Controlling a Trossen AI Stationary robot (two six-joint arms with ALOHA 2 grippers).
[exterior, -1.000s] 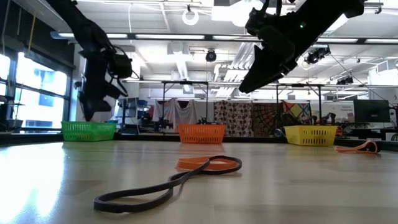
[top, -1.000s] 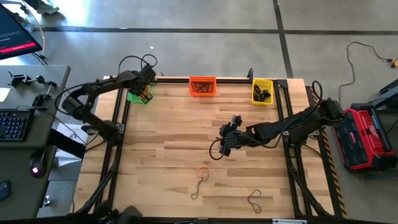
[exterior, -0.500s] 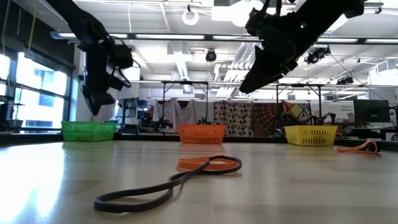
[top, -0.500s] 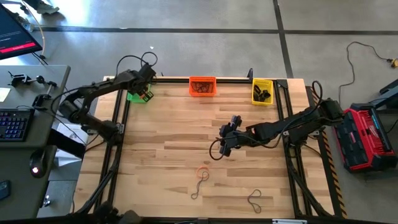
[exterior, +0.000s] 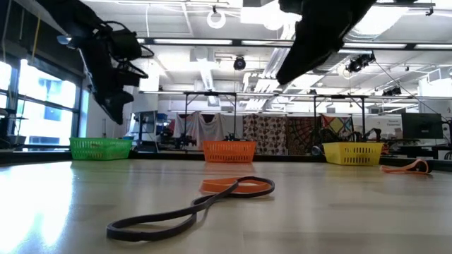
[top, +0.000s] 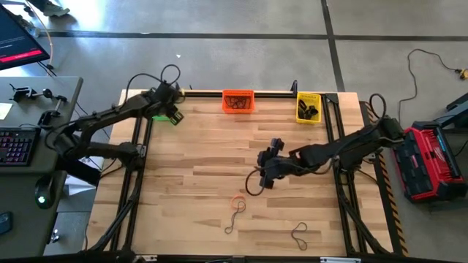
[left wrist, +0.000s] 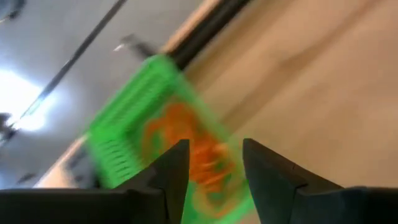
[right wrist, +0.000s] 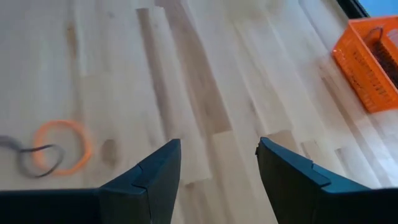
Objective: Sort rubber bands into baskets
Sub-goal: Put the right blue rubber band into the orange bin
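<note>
Where the high view looks down on the pale wooden plank table (top: 190,190), three small plastic mesh baskets line its far edge: the green basket (top: 159,117) at the left corner, the orange basket (top: 238,101) mid-edge, the yellow basket (top: 308,107) toward the right. The left gripper (top: 174,115) hangs over the green one, fingers apart, holding nothing. The right gripper (top: 265,174) hovers over bare boards mid-table, spread and empty. Near the front edge lie an orange rubber band crossed by a dark one (top: 237,204) and another dark loop (top: 299,234), with clear wood around them.

In the low view, the dark band (exterior: 185,209) sprawls closest.

The left wrist view shows orange bands (left wrist: 199,152) inside the green basket.

The right wrist view shows open planks, the orange loop (right wrist: 60,147), and the orange basket's corner.
</note>
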